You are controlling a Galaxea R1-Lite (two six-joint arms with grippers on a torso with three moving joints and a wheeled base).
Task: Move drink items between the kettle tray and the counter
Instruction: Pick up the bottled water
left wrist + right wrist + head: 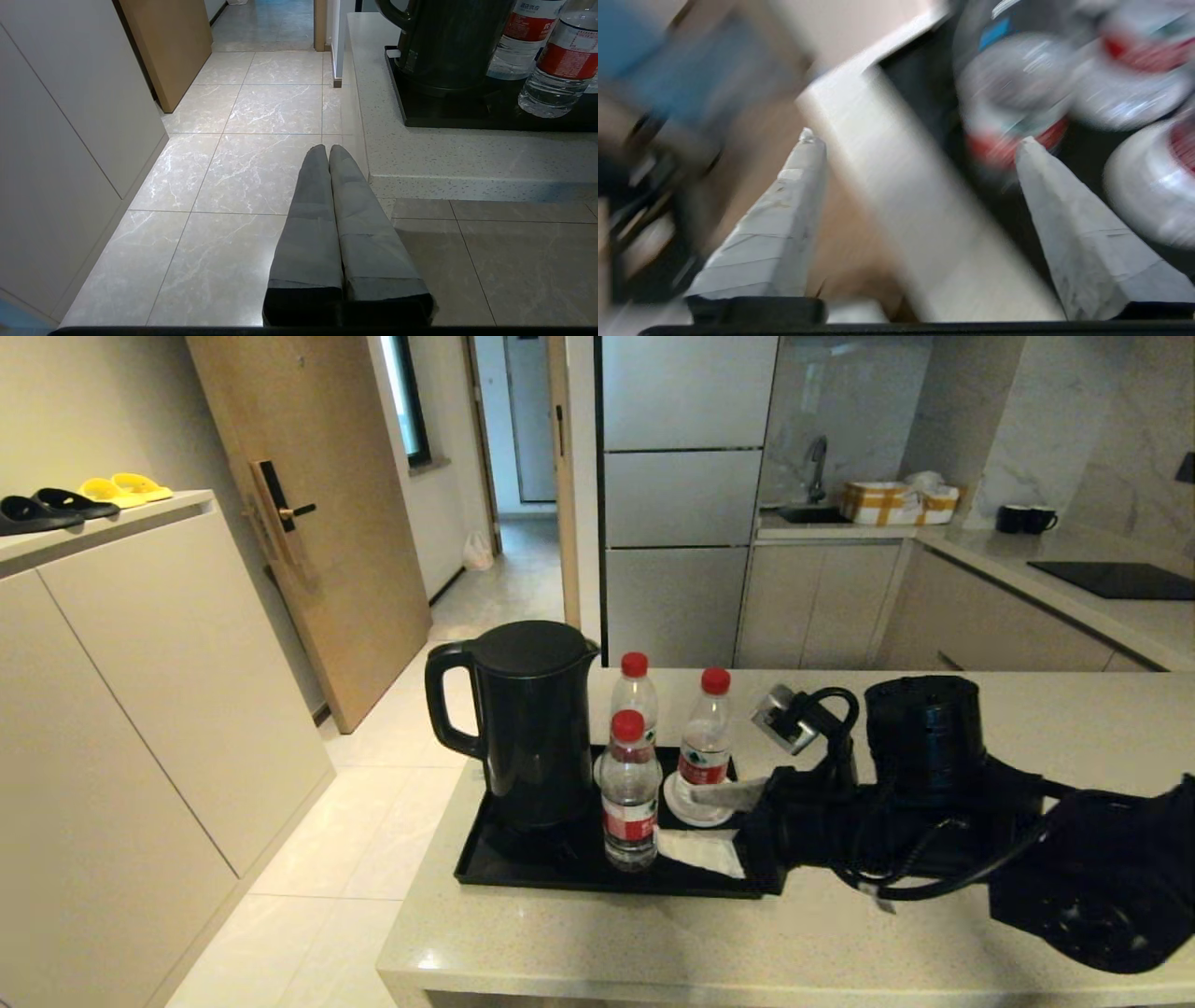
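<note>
The right gripper [695,821] reaches low over the kettle tray [523,873], fingers spread wide and empty; the nearest bottle [630,793] stands just beyond its tips, two other bottles [705,742] and the kettle [532,723] behind. The left gripper [329,151] hangs off the counter [448,158], fingers pressed together.

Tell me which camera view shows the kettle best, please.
The head view: the whole kettle stands on the black tray, with lid and loop handle visible. The left wrist view shows only its lower body and part of the handle. The right wrist view is too blurred to make it out.
</note>
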